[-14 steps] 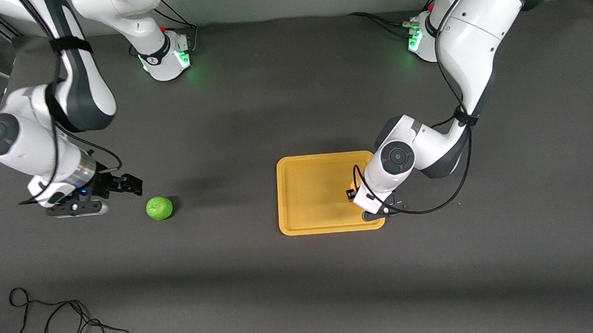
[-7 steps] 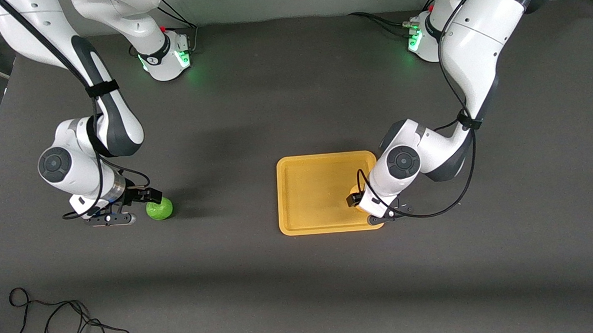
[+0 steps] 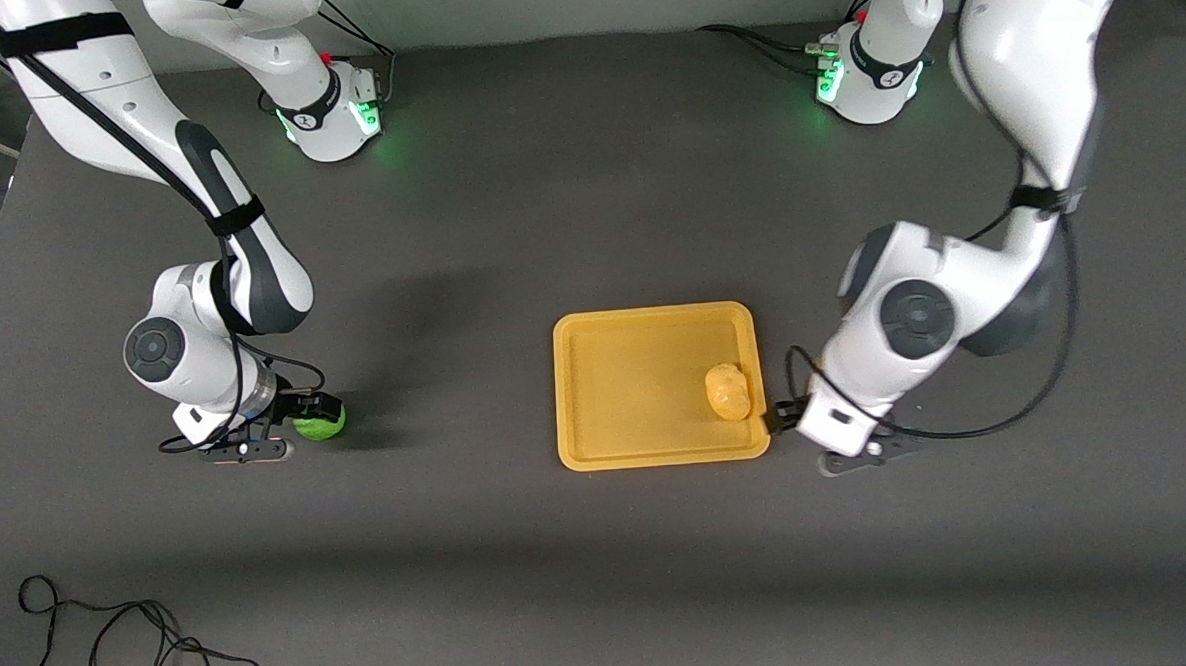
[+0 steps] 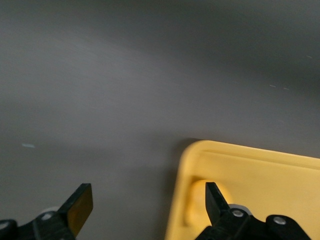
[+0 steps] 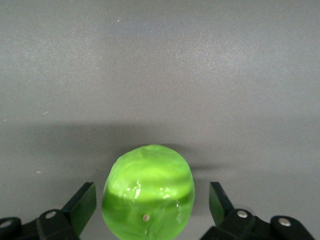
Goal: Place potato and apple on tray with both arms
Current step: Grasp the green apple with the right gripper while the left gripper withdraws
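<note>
Hands both stand spread: your right hand (image 5: 150,210) straddles the bumpy bright-green apple (image 5: 148,192) on the worktop (image 3: 507,207), a gap each side that only its wrist view shows. Your left hand (image 4: 147,205), a second ago low over the tray (image 3: 635,386), has released the lumpy yellow potato (image 3: 728,389) there and now hangs past the rim beside it.

There's one tray (image 3: 643,331), one potato (image 3: 728,390), one apple (image 3: 323,422), two arms, and one loose black cable (image 3: 116,644).
</note>
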Action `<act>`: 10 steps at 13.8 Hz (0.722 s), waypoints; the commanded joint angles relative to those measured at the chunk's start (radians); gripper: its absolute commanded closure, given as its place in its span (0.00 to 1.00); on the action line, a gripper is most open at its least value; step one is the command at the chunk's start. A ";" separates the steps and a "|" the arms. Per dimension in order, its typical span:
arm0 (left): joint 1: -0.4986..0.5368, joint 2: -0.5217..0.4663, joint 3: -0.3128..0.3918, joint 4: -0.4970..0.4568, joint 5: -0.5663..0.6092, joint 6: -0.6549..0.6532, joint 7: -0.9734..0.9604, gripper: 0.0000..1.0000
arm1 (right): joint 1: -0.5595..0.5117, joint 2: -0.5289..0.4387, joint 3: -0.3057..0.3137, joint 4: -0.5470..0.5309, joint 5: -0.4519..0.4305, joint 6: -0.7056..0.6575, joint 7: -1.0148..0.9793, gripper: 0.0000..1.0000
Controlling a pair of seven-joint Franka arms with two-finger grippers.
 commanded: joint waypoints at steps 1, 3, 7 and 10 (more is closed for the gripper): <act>0.084 -0.076 -0.012 0.008 -0.017 -0.107 0.160 0.00 | -0.001 0.013 0.004 0.003 -0.001 0.007 0.021 0.00; 0.117 -0.152 -0.009 -0.005 -0.036 -0.214 0.217 0.00 | -0.002 0.011 0.004 0.003 -0.001 -0.008 0.019 0.32; 0.189 -0.342 -0.005 -0.134 -0.101 -0.258 0.283 0.00 | -0.002 -0.025 0.002 0.022 0.001 -0.089 0.009 0.56; 0.233 -0.475 -0.002 -0.240 -0.126 -0.249 0.337 0.00 | 0.002 -0.113 0.002 0.126 -0.001 -0.297 0.013 0.56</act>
